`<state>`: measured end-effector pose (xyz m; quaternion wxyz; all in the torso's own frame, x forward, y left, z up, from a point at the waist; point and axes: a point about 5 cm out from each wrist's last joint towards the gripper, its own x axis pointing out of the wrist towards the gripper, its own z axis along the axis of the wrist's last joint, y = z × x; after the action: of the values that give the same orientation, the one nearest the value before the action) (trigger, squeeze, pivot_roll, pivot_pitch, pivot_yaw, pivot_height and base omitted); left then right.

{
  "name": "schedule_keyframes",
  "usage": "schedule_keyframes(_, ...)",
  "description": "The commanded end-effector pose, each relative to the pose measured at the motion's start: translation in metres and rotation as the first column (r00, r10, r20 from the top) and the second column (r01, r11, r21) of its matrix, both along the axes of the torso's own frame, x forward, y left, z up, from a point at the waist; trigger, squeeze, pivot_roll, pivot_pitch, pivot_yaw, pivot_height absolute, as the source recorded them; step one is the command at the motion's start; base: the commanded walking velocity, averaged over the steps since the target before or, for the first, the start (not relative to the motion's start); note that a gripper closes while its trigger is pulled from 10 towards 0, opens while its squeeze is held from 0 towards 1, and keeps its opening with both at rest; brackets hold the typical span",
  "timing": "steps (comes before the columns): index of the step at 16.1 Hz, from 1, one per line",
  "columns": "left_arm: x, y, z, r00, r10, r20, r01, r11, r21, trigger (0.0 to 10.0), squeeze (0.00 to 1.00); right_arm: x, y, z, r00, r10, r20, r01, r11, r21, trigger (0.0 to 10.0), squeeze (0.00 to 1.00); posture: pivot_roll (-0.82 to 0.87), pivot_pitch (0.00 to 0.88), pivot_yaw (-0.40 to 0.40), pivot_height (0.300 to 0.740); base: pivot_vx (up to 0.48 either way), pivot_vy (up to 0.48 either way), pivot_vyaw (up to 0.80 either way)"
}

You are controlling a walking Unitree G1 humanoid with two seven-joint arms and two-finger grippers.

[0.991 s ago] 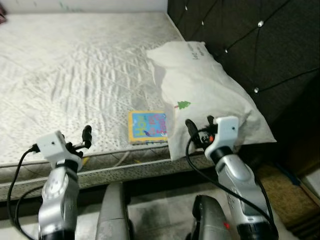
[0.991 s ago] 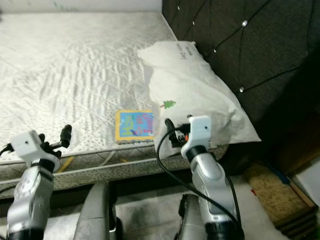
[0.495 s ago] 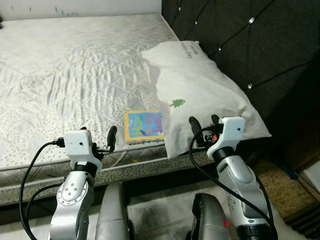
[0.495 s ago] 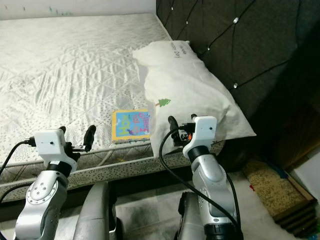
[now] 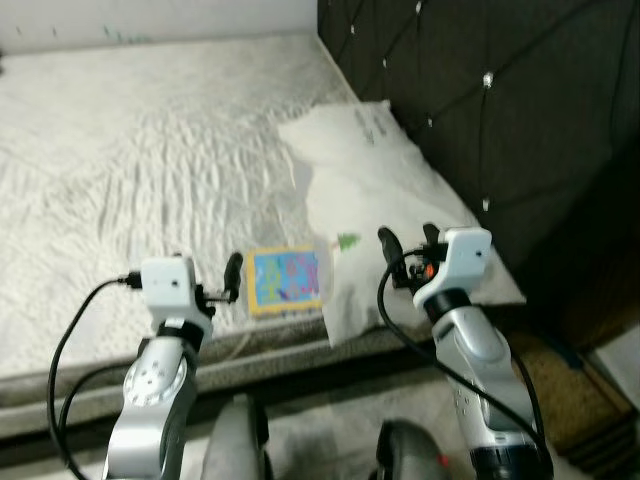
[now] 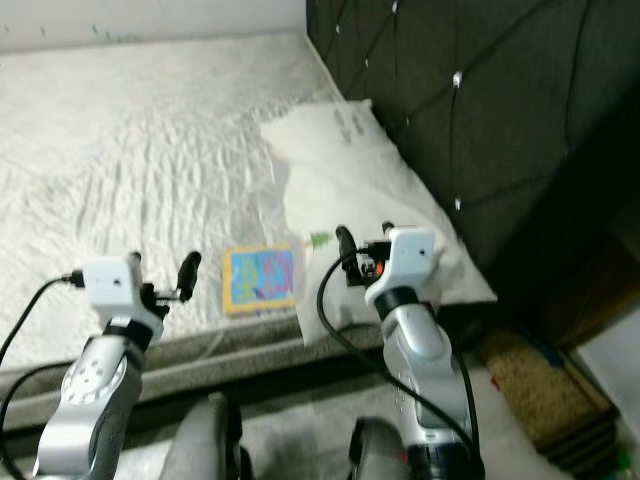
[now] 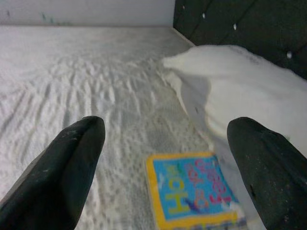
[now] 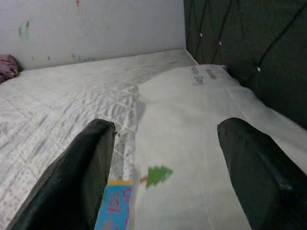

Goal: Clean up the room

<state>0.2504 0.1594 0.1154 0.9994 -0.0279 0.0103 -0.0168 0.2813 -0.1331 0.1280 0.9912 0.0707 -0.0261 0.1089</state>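
White quilted fabric covers the mattress (image 5: 130,180) that spreads across the upper left of the frame in both eye views, and we see it wrinkled in long diagonal folds. At the upper right of the frame stands a dark tufted headboard (image 5: 500,90) studded with small shiny buttons. Against it lies a white pillow (image 5: 385,200), running from the upper middle down toward the lower right of the mattress, with a small green tree printed near its lower corner. Just beside that corner, at the middle of the frame near the mattress's front edge, lies a picture book (image 5: 285,279) with a yellow border and a blue cover bearing coloured letters; its right edge touches or slips under the pillow, we cannot tell which. Our left pincer (image 7: 163,158) is held at the lower left of the frame, just to the left of the book, its two black fingers (image 7: 72,158) spread wide apart with the book seen between them in the wrist view. Our right pincer (image 8: 168,158) is held at the lower right of the frame over the pillow's lower part, fingers likewise wide apart and holding nothing.
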Motion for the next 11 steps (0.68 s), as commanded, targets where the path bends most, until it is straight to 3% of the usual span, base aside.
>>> schedule_keyframes(1,0.0013,-0.0003,0.0009,1.000,0.006,-0.006,-0.006,1.000,0.023,10.0,0.00,0.0024,-0.0022,0.0027,1.000,-0.014,0.009,0.014,1.000,0.007,10.0,0.00,0.02,0.018,0.012,0.734,0.000,0.000,0.00)
schedule_keyframes(11,0.0016,-0.0008,-0.0020,0.999,0.008,-0.044,-0.009,1.000,-0.009,10.0,0.00,0.0006,-0.0036,-0.0039,1.000,-0.027,-0.016,0.027,1.000,-0.004,10.0,0.00,0.02,0.026,0.011,0.740,0.000,0.030,0.00)
